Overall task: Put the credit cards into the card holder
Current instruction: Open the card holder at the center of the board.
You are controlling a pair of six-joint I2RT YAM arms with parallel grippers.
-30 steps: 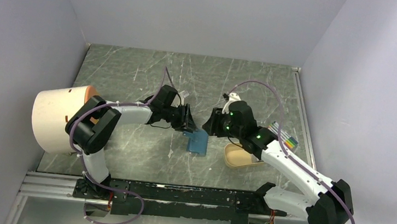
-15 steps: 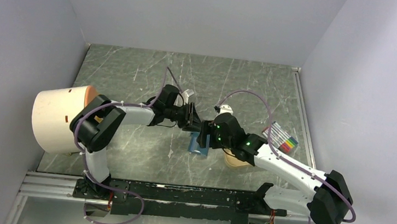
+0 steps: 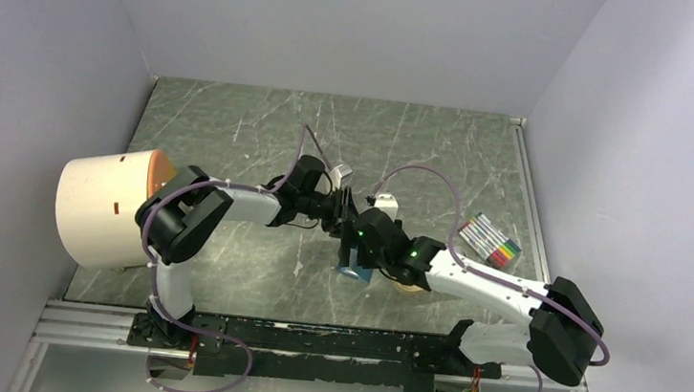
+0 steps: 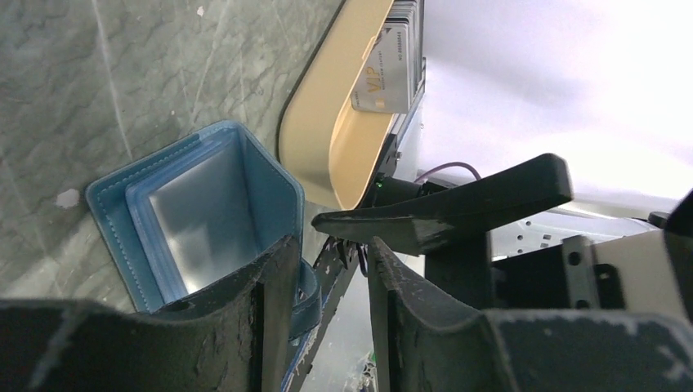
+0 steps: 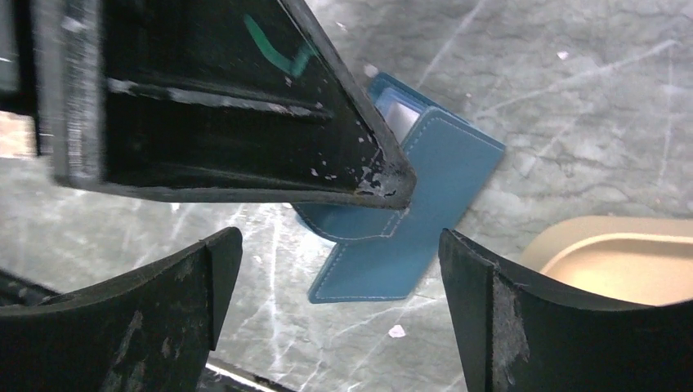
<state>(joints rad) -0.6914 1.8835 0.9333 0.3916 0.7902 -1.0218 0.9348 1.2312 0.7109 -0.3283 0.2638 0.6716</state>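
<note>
The teal card holder [image 4: 204, 204] lies open on the table, one cover standing up. It also shows in the right wrist view [image 5: 441, 163], snap tab toward the near side, and as a small part in the top view [image 3: 352, 272]. My left gripper [image 4: 331, 245] is part open around the raised cover's edge; in the top view it [image 3: 345, 211] is just behind the holder. My right gripper [image 5: 342, 238] hangs open and empty right above the holder, beside the left fingers [image 3: 354, 248]. A silver credit card [image 4: 384, 73] and more behind it stand in the tan tray [image 4: 319, 131].
The tan tray [image 5: 621, 253] sits right of the holder, mostly hidden under my right arm in the top view [image 3: 404, 282]. A pack of coloured markers [image 3: 491, 241] lies at the right. A large white drum [image 3: 102, 206] stands at the left edge.
My right gripper has moved down and toward the near edge to just above the card holder. My left gripper has shifted right and the holder has moved slightly toward the near edge.
</note>
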